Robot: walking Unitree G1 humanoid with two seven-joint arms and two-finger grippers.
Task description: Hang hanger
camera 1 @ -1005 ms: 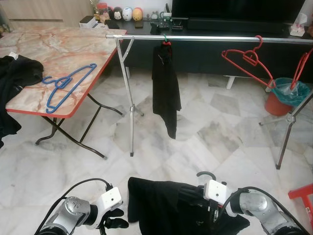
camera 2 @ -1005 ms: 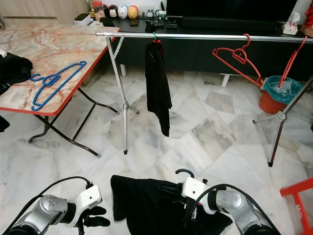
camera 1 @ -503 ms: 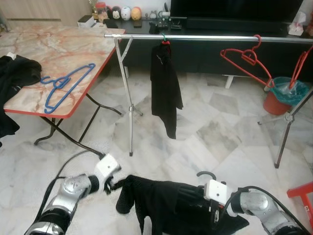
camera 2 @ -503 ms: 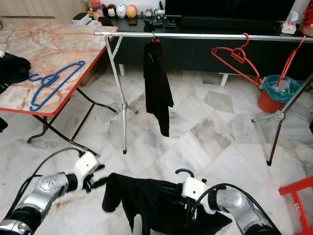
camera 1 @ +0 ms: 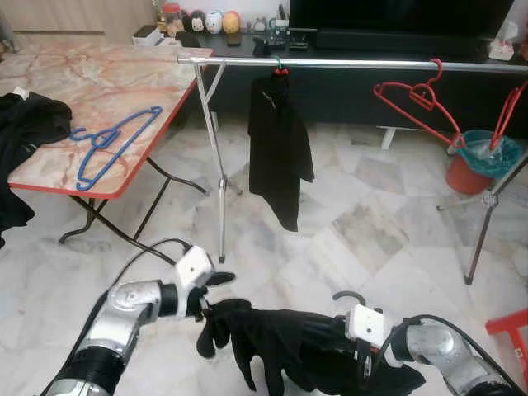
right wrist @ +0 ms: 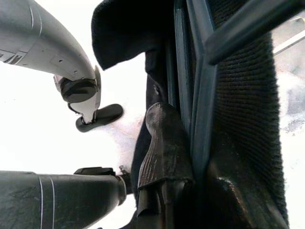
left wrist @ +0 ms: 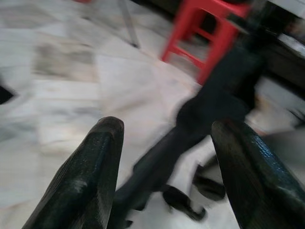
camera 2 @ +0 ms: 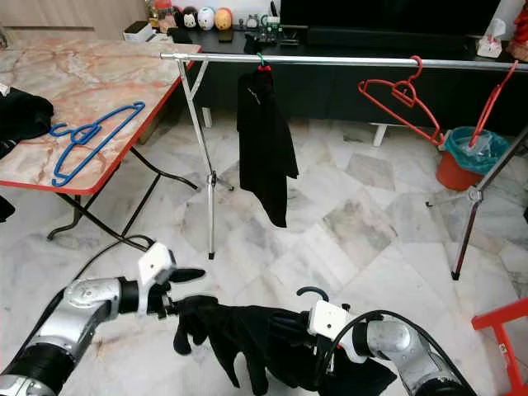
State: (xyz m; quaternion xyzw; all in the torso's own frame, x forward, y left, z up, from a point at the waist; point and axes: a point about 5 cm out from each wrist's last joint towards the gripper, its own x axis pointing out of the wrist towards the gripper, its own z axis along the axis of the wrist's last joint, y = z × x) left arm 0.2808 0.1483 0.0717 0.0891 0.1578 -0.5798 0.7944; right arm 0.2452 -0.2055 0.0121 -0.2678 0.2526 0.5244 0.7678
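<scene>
A dark hanger, its hook [camera 1: 348,295] sticking up, carries a black garment [camera 1: 280,351] low over the floor in front of me. My right gripper [right wrist: 181,138] is shut on the hanger's bars [right wrist: 195,95], with the cloth draped over its fingers. My left gripper [camera 1: 216,294] is open at the garment's left end, its fingers [left wrist: 90,176] spread wide with the cloth just beyond them. The metal rail [camera 1: 346,63] runs across ahead at chest height. One black garment [camera 1: 280,148] hangs from it on a green hanger.
Two red hangers [camera 1: 412,99] hang at the rail's right end. A marble folding table [camera 1: 124,82] at the left holds blue hangers [camera 1: 115,144] and black clothes [camera 1: 25,124]. The rack's legs [camera 1: 221,198], an orange bin [camera 1: 483,161] and a red stool [camera 1: 511,326] stand on the floor.
My left arm has lifted from its low position and reached to the garment's left end. The cloth there has bunched and shifted. The right gripper has held its place.
</scene>
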